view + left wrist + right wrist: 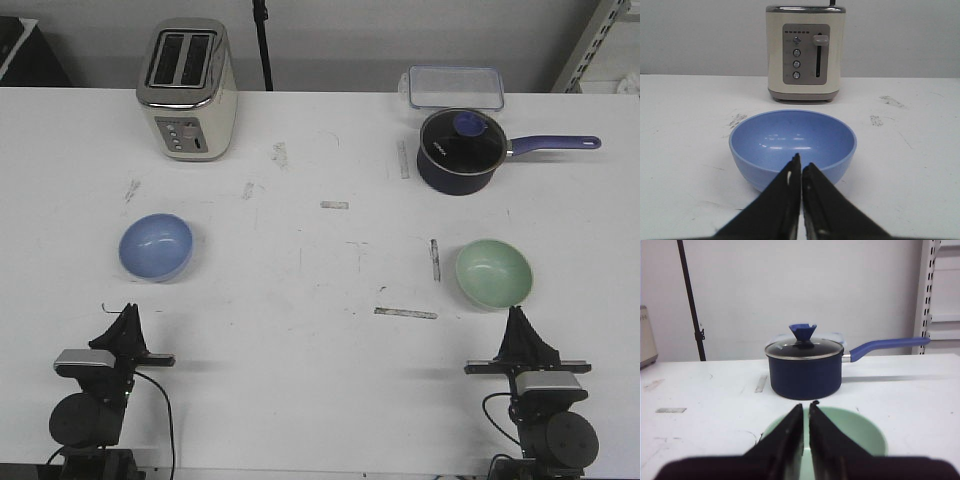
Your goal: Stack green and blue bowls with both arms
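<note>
Left black claw (801,167) pinched shut on nothing, parked at the table's near edge; just ahead of its tips, apart, the smooth round periwinkle-blue bowl (793,145), upright, with a cream two-slot toaster (805,52) farther beyond. Right black claw (806,410) likewise closed and empty; directly ahead, the pale mint-green round bowl (860,432), then a dark navy lidded saucepan (805,367).

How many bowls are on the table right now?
2. The blue bowl sits on the robot's left side, in front of the toaster. The green bowl sits on the right, in front of the saucepan. Neither is stacked yet.
</note>
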You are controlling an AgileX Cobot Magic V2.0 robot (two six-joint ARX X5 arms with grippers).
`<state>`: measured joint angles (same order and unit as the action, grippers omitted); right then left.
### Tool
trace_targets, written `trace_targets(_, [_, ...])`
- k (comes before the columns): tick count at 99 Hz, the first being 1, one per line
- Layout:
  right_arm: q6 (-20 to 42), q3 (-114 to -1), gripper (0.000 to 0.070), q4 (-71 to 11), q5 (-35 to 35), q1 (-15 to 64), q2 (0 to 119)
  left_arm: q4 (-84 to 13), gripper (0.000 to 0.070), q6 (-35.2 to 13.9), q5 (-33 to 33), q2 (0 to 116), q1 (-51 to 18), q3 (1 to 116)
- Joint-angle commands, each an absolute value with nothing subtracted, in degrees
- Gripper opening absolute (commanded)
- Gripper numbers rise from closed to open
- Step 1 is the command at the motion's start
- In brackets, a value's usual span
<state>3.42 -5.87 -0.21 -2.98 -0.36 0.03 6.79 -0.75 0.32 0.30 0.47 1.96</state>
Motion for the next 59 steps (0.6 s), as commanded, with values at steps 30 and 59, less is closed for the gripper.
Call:
trace_targets(30, [2.94,-13.96,0.0012,-10.92,-2.98,-0.34,0.91,7.57,0.0001,-0.64,0.40,0.19,0.47,0.69])
trace_targets(59, [2.92,-21.74,0.0012,-13.13,-3.01,-0.34,11.49,7.57,0.0001,-0.64,0.40,0.19,0.47,0.69])
